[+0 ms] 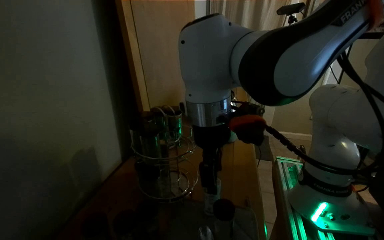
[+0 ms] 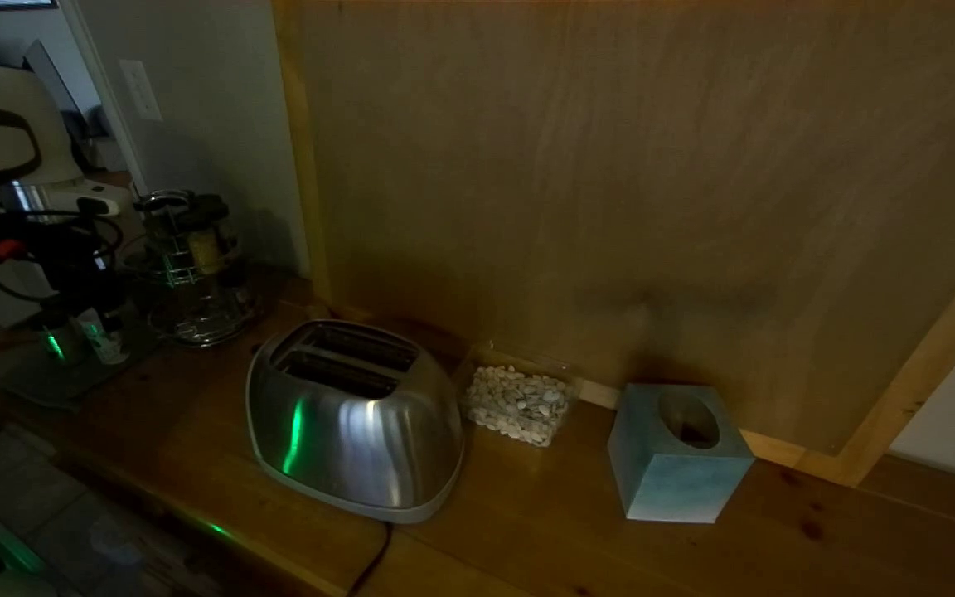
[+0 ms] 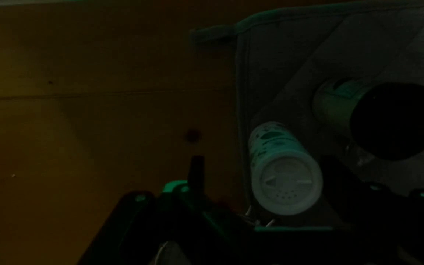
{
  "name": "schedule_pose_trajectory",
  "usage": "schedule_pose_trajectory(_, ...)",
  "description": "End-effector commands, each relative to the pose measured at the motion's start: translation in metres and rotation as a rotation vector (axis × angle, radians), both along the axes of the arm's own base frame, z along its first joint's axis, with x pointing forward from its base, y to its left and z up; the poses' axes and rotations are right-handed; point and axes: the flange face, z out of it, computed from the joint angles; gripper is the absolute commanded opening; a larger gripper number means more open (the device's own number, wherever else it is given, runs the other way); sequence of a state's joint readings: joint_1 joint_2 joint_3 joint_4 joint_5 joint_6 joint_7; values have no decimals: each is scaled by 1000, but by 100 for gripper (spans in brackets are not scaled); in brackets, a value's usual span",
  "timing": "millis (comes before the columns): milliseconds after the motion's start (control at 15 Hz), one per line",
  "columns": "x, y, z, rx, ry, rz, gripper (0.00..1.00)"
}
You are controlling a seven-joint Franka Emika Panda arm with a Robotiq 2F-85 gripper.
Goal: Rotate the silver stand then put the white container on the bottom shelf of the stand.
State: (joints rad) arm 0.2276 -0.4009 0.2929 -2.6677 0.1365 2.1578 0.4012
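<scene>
Claw (image 3: 263, 163): wide, its 2 fingers standing on either side of the white container (image 3: 287, 184).
Container's place: on the gray mat (image 3: 289, 55), lid up; in the wrist view a gap shows toward the left finger, while contact with the right finger cannot be told.
Silver stand (image 1: 177, 168): near, left of the claw in an exterior view, jars (image 1: 150, 143) on its upper tier.
Dark-lidded jar (image 3: 396, 121): right of the white container in the wrist view.
</scene>
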Motion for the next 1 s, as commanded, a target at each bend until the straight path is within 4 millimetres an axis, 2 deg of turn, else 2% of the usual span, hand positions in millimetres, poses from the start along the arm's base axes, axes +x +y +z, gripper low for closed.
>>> schedule_pose_trajectory(0,4,-4,-2,6,8,-28,50)
schedule_pose_trajectory(267,7,-5,-6,-5,12,-25,24)
schedule_pose_trajectory(533,10,-11,-9,4,25,-45,24)
schedule_pose_trajectory(933,19,-56,-4,42,50,-289,24)
